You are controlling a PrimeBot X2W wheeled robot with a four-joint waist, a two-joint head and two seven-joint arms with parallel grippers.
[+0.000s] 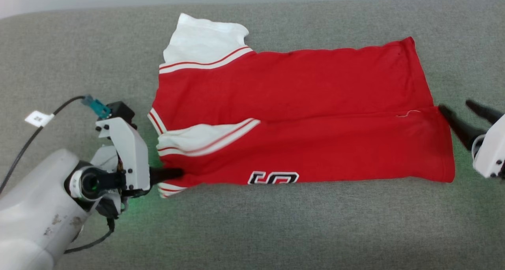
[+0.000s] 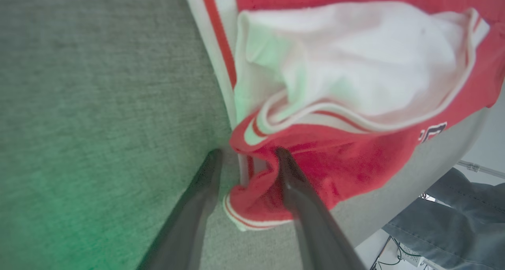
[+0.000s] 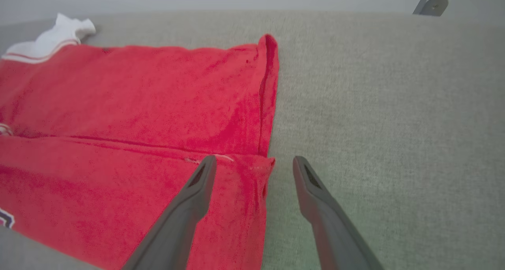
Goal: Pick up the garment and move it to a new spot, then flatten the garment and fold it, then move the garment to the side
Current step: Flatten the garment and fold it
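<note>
Watching the garment lie half-folded on the grey cushion, we feared the left gripper, spread astride its sleeve-end corner, and the right gripper, spread over its hem, would catch perhaps one layer only and spoil the fold.

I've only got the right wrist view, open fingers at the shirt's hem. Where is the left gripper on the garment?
Observer: The left gripper is at the opposite end, the sleeve end, by the near corner of the garment.
Operator: Is it holding the cloth?
Observer: Not clamped. The left wrist view shows its fingers apart, with the striped corner bunched between them.
Operator: Is the near sleeve flat?
Observer: The near sleeve is folded over the red body and is slightly rumpled.
</note>
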